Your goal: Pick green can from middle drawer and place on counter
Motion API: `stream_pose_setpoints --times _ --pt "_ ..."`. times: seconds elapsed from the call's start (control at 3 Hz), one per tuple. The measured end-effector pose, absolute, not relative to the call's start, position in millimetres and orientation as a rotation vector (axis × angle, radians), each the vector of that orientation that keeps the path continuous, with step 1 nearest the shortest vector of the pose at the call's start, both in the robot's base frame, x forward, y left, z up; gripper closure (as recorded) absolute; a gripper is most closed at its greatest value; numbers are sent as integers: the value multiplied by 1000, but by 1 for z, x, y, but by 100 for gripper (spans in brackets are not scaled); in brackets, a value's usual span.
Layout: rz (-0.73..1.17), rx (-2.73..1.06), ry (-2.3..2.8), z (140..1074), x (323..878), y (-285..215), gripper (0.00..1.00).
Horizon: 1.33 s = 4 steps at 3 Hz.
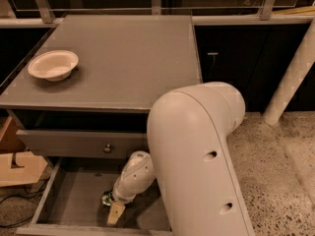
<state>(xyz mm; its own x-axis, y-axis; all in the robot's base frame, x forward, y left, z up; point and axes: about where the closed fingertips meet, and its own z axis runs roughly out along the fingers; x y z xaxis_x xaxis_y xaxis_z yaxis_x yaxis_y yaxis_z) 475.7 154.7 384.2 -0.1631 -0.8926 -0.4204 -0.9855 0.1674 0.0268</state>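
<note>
A: Where's the end effector [116, 212] sitting?
B: It's hanging low inside the middle drawer [74, 200], near the front right part of the grey floor, pointing down. The big white arm [197, 151] is reaching into the drawer from the right and blocking that side of it.

A: Spread, pressed together, or pinching something?
B: Cannot tell. The tan tip is showing below the white wrist, and its state isn't readable from this angle.

A: And the green can [107, 199]?
B: It's in the middle drawer, right against the left side of the wrist, just above the tan tip. Only a small shiny green bit is peeking out. Whether it's being held, cannot tell.

A: What's sitting on the bench [128, 58]?
B: A cream bowl [53, 64] is resting near the left edge, well apart from the drawer.

A: Anything else?
B: A grey drawer front [59, 142] with a round knob [107, 148] is sitting above the open drawer. A wooden piece [19, 168] is lying at the left, and speckled floor [280, 171] is showing on the right.
</note>
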Motion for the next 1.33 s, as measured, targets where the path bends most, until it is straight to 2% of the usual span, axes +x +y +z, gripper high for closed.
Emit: stream_pose_setpoints --times 0.33,1.33 --pt "426 -1798 2142 384 476 155 18" --pt "426 -1798 2142 384 476 155 97"
